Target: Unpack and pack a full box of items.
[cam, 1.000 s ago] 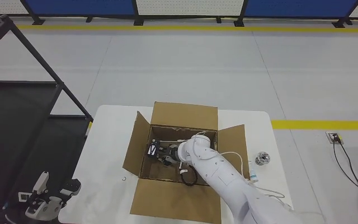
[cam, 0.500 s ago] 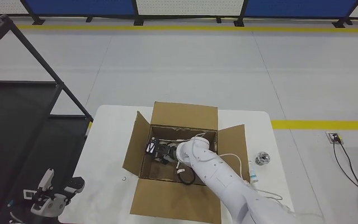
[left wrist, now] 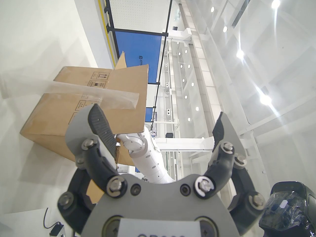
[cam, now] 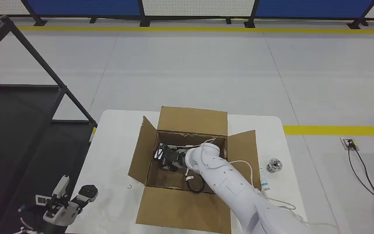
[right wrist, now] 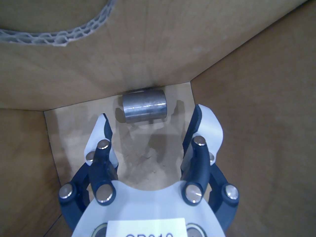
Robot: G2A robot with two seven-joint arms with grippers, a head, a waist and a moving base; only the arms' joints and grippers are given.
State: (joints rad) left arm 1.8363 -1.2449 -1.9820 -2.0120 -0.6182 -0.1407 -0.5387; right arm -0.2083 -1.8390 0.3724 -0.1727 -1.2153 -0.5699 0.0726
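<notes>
At frame centre in the top view, the right gripper [right wrist: 151,119] is inside the open cardboard box [cam: 193,120], jaws spread and empty, just short of a metal cylinder [right wrist: 144,108] lying at the foot of a box wall. A small metal part [cam: 273,166] lies on the table [cam: 111,152], right of the box. Unpacking appears nearly complete; repacking is not yet started. The left gripper [left wrist: 158,113], at lower left, is wide open and empty.

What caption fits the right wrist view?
Open right gripper inside the cardboard box, facing a metal cylinder lying at the wall.

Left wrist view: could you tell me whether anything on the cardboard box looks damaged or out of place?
Yes: a strip of clear tape crosses the side of the cardboard box loosely, one end sticking out past it.
</notes>
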